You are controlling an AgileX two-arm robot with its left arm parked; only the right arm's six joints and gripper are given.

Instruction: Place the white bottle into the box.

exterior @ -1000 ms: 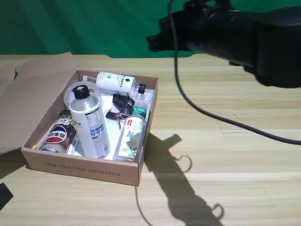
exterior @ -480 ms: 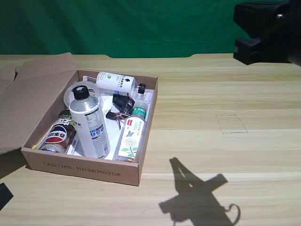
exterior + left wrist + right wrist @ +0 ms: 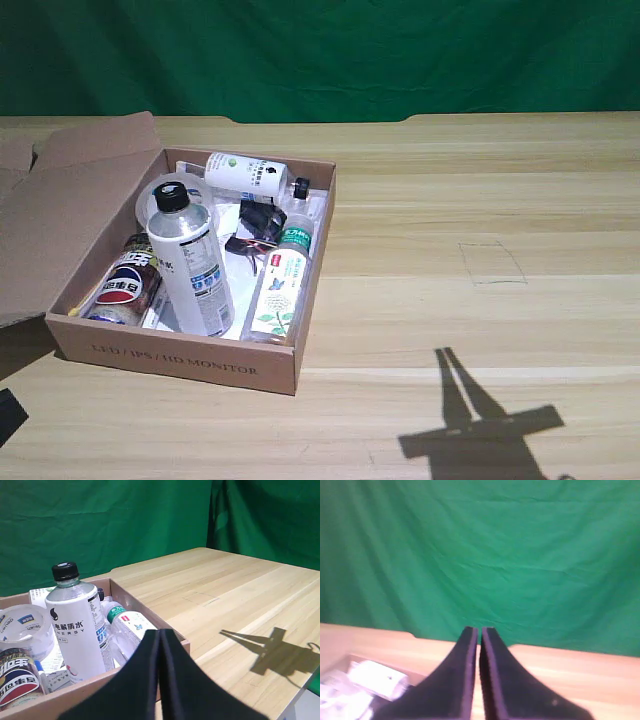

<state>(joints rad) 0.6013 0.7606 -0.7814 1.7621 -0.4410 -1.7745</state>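
Right gripper (image 3: 480, 630), fingers pressed together and empty, points at the green backdrop; white bottle (image 3: 190, 262) leans inside the box (image 3: 180, 358) (9 o'clock of table), placement apparently complete, only parking left.

Box (image 3: 365, 690) contents blurred, cut off in right wrist view.

Faint "MONITOR" lettering low on the box (image 3: 180, 360) front at the exterior view's lower left, "ENERGY" under Chinese characters on the white bottle (image 3: 77, 630) label, left wrist view's left.
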